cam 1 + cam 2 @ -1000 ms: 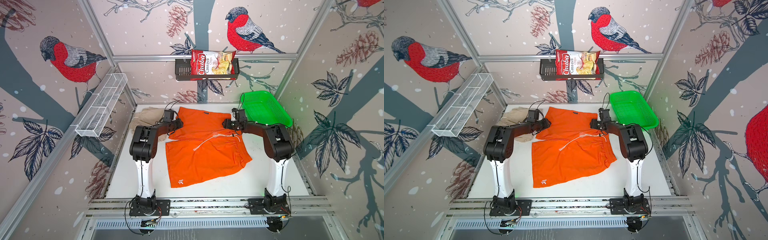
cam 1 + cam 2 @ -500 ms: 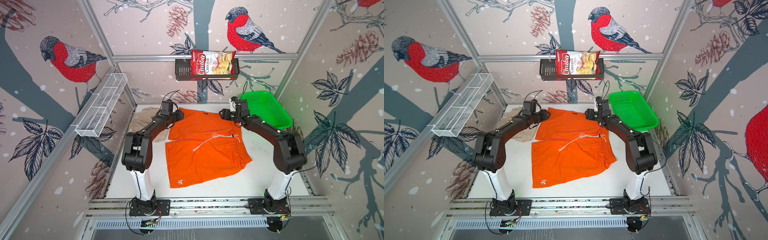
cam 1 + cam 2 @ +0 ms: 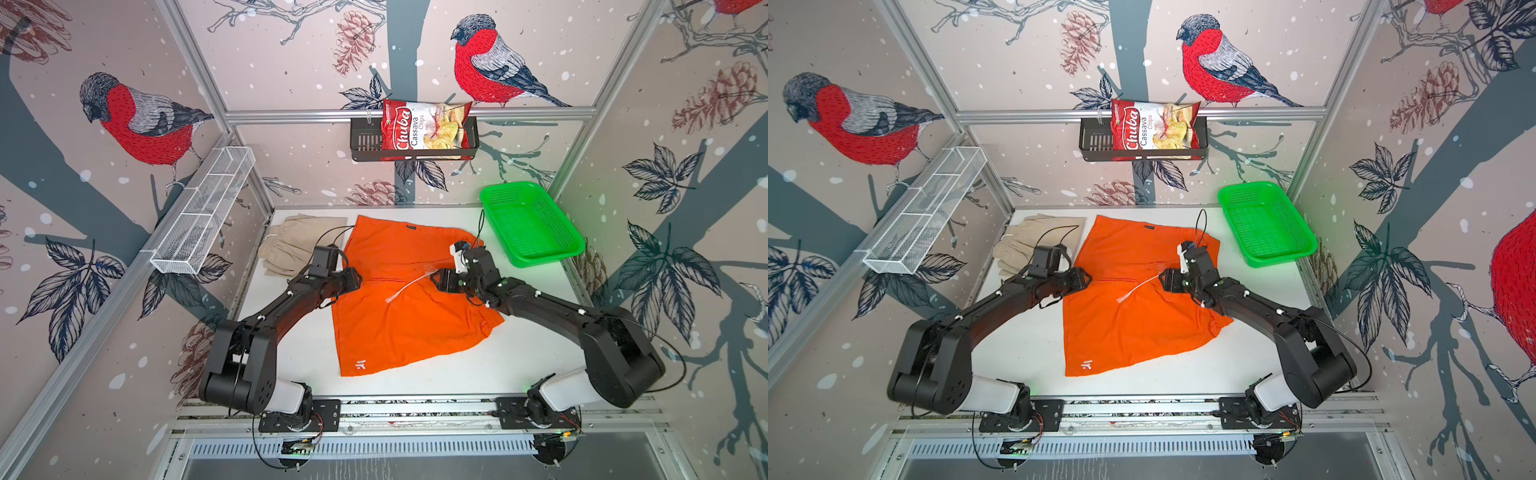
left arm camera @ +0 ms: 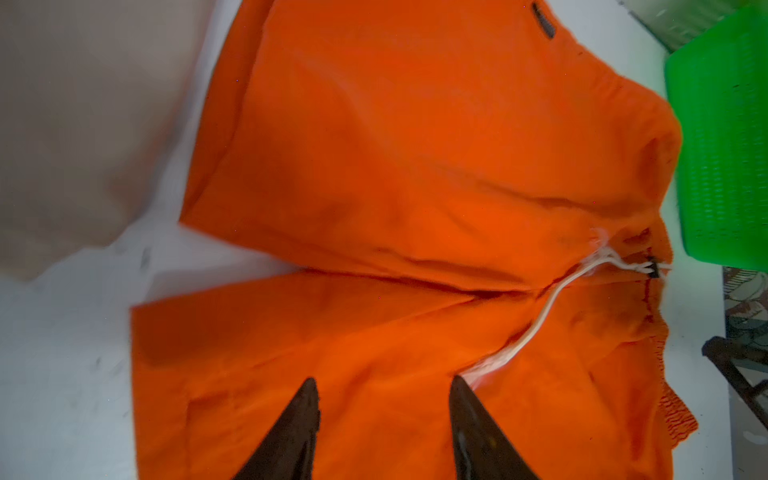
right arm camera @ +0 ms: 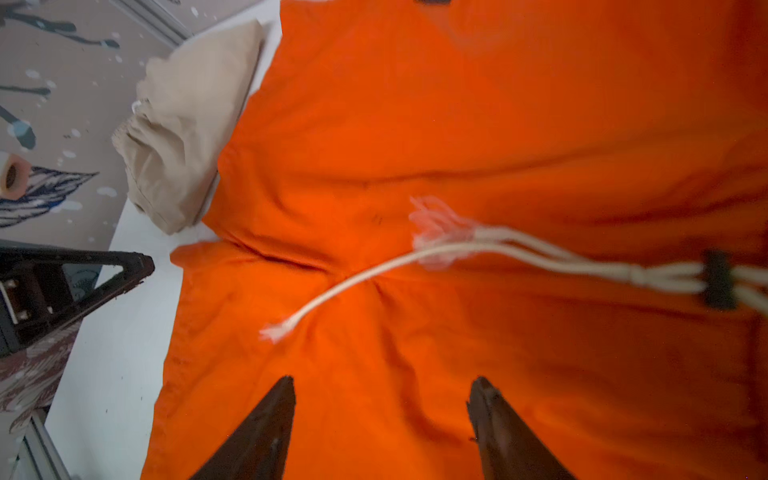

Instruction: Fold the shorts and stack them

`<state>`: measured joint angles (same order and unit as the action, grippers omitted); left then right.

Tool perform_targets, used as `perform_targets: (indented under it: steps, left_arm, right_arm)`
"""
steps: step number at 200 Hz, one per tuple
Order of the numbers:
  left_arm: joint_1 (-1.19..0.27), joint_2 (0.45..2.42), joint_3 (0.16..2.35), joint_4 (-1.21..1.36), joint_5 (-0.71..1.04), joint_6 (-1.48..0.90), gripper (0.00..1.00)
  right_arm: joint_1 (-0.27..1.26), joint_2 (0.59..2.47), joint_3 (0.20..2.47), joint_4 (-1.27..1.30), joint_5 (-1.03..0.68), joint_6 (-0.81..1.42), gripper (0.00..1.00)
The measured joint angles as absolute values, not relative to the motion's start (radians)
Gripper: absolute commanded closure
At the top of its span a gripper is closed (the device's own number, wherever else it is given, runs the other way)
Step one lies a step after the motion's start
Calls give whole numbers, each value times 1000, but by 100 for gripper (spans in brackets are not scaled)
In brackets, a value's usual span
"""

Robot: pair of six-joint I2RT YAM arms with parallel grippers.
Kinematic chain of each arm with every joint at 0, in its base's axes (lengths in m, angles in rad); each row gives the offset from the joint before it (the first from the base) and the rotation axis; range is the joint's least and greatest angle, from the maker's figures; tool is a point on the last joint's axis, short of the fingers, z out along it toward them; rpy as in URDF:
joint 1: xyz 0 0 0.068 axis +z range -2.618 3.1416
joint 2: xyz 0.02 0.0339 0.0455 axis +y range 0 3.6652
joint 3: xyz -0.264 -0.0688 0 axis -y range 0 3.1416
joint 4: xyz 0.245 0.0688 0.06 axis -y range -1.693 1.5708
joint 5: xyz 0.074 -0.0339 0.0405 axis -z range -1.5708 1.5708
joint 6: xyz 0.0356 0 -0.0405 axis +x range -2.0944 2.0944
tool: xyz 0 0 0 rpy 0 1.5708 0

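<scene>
Both my left jaws and my right jaws stand apart and empty, poised low over the bright orange cloth shorts [image 3: 399, 332]: left at the leg hems, right towards the gathered waistband. These shorts lie spread flat in the middle of the white surface [image 3: 519, 361]. Folded beige cloth shorts [image 3: 291, 245] sit just beside their far leg, in the far left corner. Risk, as I judge it: the loose white drawstring [image 3: 409, 285] trailing across the fabric could get pinched or folded in. A shallow pinch might lift one layer only, skewing the fold.
</scene>
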<state>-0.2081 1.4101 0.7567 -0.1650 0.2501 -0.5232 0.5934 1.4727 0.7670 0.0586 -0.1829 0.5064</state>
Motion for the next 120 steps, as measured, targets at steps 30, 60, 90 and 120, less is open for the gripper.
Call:
perform_targets:
  steps: [30,60,90,120]
  left_arm:
    - [-187,1351,625,-154,257,-554,50]
    - [-186,1346,562,-98,262,-589,50]
    - [-186,1401,543,-22,265,-602,51]
    - [-186,1461,543,96,283,-606,52]
  right_arm:
    - [604,1473,674,99,-181,558,32]
    - [597,1494,628,152,-173,598,31]
    - [595,1514,580,186,-152,635,31]
    - [614,1481,504,273,-105,700,31]
